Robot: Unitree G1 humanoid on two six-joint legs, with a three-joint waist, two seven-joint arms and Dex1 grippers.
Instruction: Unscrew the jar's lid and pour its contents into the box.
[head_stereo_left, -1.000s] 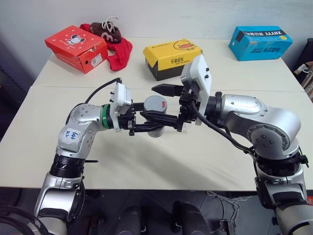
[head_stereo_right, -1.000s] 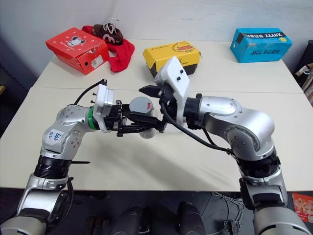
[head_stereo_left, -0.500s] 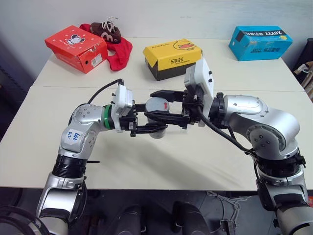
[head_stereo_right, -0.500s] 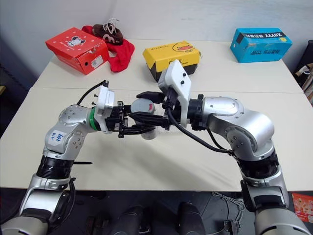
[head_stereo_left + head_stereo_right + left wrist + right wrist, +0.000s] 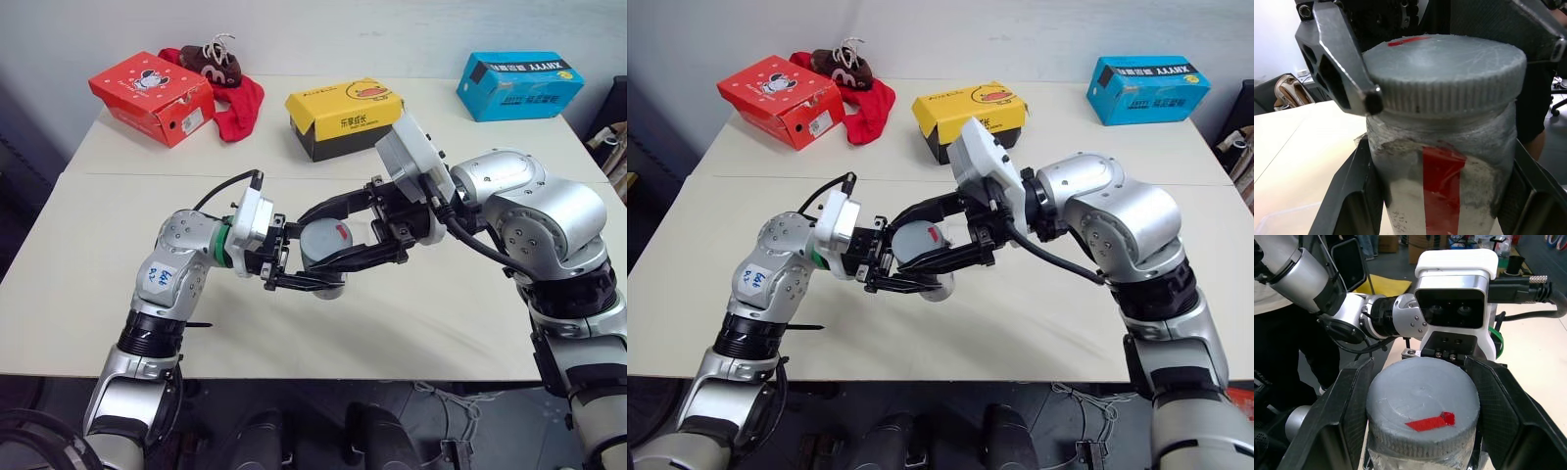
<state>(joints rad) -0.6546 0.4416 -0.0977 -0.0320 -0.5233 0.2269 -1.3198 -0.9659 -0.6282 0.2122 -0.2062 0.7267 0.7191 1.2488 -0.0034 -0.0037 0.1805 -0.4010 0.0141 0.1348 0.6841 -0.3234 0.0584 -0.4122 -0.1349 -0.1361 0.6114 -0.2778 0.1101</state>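
Head views: the left end effector (image 5: pixel 294 266) was clamped on the jar (image 5: pixel 323 257) above the table (image 5: pixel 411 313), its long axis tilted toward the right end effector (image 5: pixel 338 233).

Right wrist view: its fingers (image 5: pixel 1347 406) flanked the lid (image 5: pixel 1422 413), seemingly just touching.

The left gripper (image 5: pixel 906 279) clamps a small clear plastic jar (image 5: pixel 924 257) above the beige table (image 5: pixel 1038 313). The right gripper (image 5: pixel 931 235) straddles its grey screw lid (image 5: pixel 919 242).
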